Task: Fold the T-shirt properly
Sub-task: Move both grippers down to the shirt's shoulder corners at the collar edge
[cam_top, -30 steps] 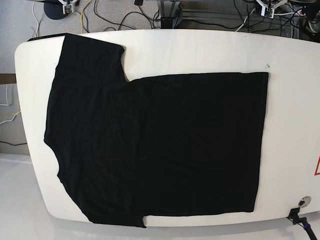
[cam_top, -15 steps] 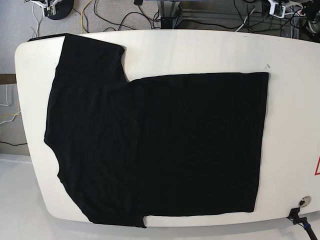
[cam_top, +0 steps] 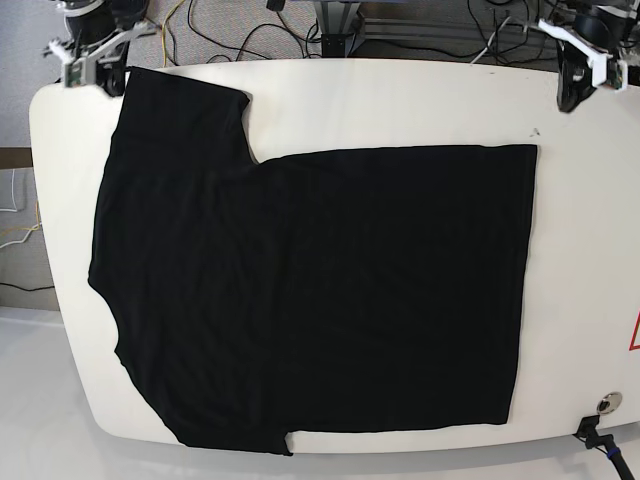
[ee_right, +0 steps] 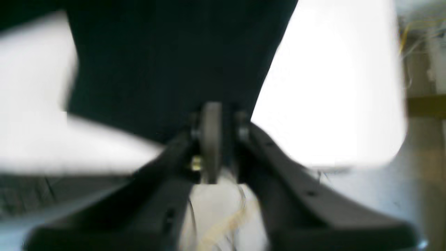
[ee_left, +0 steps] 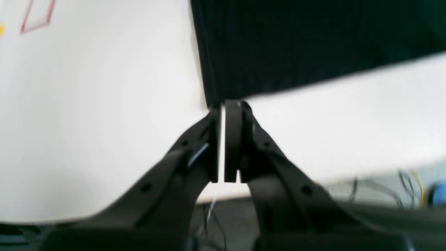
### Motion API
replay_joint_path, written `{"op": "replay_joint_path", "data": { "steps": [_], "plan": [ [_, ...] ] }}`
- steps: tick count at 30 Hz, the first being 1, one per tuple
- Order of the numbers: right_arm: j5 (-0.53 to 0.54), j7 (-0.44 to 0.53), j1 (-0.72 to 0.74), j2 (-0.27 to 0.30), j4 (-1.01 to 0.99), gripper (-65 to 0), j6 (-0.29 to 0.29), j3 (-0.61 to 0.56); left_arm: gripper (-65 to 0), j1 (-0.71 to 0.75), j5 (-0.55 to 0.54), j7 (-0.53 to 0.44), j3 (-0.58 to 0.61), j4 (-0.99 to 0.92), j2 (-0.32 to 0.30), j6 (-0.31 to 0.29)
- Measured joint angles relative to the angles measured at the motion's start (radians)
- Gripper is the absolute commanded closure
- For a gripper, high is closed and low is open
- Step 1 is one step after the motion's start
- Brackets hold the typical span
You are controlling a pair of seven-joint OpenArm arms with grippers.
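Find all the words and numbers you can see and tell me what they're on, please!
No words or numbers can be read anywhere, not on the black T-shirt or the table.
The red outline on the table is cut off by the picture's edge, so I can't tell what sign it is.

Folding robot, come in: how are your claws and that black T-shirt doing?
Both grippers, left and right, shut and empty. Black T-shirt spread flat, unfolded. Nothing seen lying on it.
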Motion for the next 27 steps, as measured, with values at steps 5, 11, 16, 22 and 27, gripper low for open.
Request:
{"op": "replay_joint_path", "data": {
  "steps": [5, 11, 16, 22, 27],
  "plan": [
    [0.15, -0.011, 0.032, -0.011, 0.085, -11.4, -0.005, 0.104, -6.1, -0.093, -0.043, 0.048, -0.019, 0.029, 0.0, -0.008],
    [0.1, -0.077, 0.162, 0.003, -0.038, -22.6, -0.013, 0.117, -17.1, -0.135, -0.02, 0.046, -0.005, 0.021, 0.014, -0.003],
    [0.1, -0.257, 0.224, -0.004, -0.05, -29.9, 0.003, 0.136, -21.5, -0.195, -0.019, 0.069, -0.001, 0.029, 0.017, 0.005],
    [0.102, -0.361, 0.297, -0.006, -0.066, -32.0, 0.024, 0.212, -31.2, -0.241, -0.012, 0.072, 0.011, 0.042, 0.023, 0.008],
    [0.121, -0.393, 0.353, -0.006, -0.101, -33.0, 0.067, 0.227, -31.0, -0.273, -0.011, 0.078, 0.016, 0.042, 0.025, 0.013]
  ]
}}
